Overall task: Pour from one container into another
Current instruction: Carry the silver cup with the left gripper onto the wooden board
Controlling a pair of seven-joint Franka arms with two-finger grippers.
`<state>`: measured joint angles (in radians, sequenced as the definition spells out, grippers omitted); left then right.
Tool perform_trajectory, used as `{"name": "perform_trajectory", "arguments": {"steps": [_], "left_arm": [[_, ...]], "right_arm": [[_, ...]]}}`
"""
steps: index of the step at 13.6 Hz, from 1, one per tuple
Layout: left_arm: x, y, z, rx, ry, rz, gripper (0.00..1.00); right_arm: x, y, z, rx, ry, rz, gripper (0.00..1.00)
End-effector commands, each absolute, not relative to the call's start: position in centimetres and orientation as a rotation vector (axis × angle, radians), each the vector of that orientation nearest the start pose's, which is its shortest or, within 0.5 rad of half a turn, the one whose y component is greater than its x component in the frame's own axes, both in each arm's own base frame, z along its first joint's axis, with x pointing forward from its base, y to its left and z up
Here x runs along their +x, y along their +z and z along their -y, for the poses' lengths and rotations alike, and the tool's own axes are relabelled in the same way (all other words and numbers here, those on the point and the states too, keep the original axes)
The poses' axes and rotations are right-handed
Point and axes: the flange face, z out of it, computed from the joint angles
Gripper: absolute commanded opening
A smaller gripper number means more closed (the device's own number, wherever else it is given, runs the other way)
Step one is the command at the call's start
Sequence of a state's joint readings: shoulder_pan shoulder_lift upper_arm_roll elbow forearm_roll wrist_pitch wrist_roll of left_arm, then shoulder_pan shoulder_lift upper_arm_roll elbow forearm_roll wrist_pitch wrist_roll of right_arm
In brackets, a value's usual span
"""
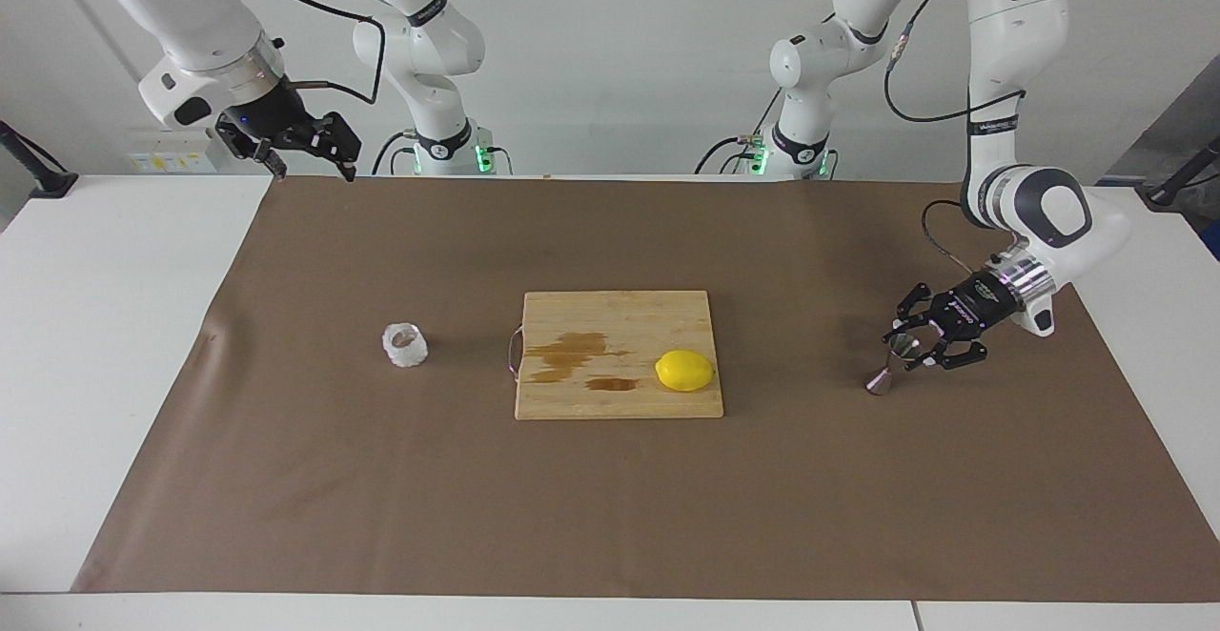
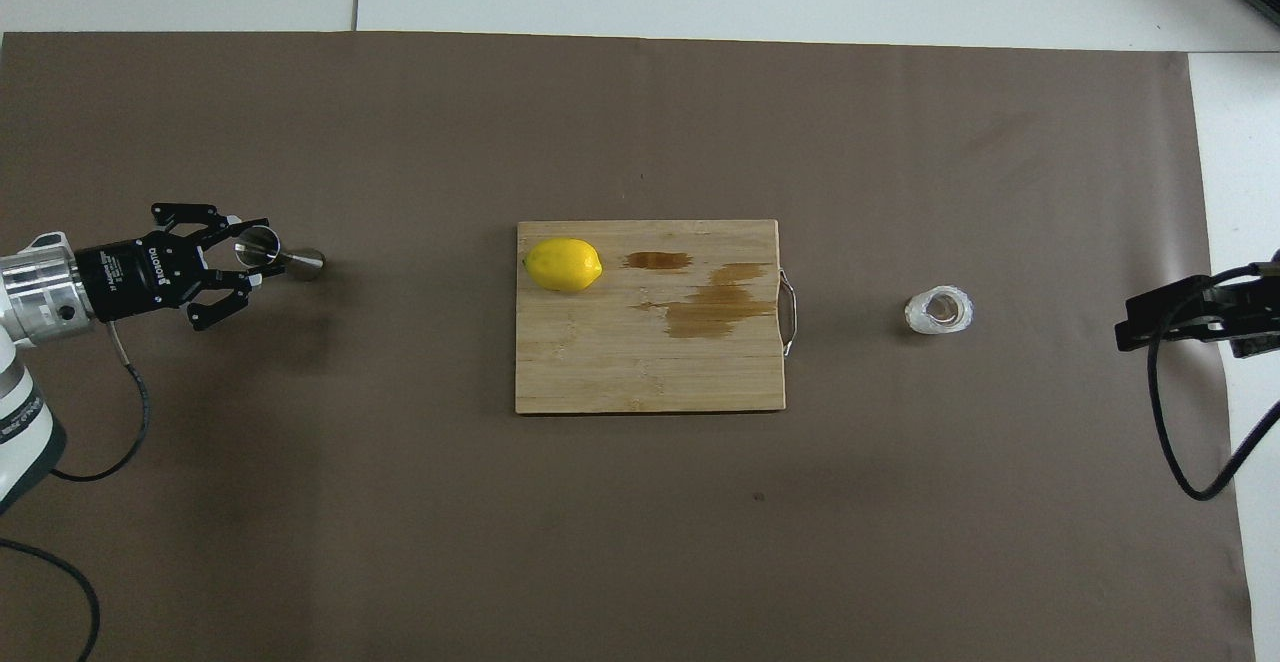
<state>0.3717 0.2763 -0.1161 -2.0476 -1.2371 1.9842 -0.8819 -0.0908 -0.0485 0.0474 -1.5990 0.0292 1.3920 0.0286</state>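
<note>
The steel jigger (image 1: 888,367) (image 2: 285,256) stands on the brown mat at the left arm's end of the table. My left gripper (image 1: 905,347) (image 2: 258,250) reaches in low from the side, shut on the jigger's upper cone. The frosty textured glass cup (image 1: 405,345) (image 2: 940,310) stands upright on the mat toward the right arm's end, beside the cutting board. My right gripper (image 1: 307,162) (image 2: 1130,320) waits open, high in the air over the mat's edge at that end, well apart from the cup and holding nothing.
A wooden cutting board (image 1: 618,393) (image 2: 650,372) lies mid-table with dark wet stains and a wire handle toward the cup. A yellow lemon (image 1: 684,370) (image 2: 563,264) rests on the board's corner toward the jigger. Brown mat (image 1: 610,498) covers most of the table.
</note>
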Motion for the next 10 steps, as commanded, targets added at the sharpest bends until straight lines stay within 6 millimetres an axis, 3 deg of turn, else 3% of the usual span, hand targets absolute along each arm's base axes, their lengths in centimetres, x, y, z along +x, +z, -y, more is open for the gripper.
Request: {"name": "perform_trajectory", "arguments": {"steps": [1, 5, 10], "left_arm": [[57.9, 33.7, -8.6, 1.203, -0.734, -1.748, 0.00], [58.2, 37.3, -5.3, 1.190, -0.778, -1.764, 0.00], [58.5, 39.7, 3.2, 1.282, -0.830, -1.725, 0.00]], "right_arm": [[51.1, 62.4, 1.5, -3.115, 0.254, -0.120, 1.00], [51.1, 62.5, 2.2, -3.114, 0.244, -0.141, 1.00], [51.1, 62.5, 2.2, -3.114, 0.247, -0.141, 1.00]]}}
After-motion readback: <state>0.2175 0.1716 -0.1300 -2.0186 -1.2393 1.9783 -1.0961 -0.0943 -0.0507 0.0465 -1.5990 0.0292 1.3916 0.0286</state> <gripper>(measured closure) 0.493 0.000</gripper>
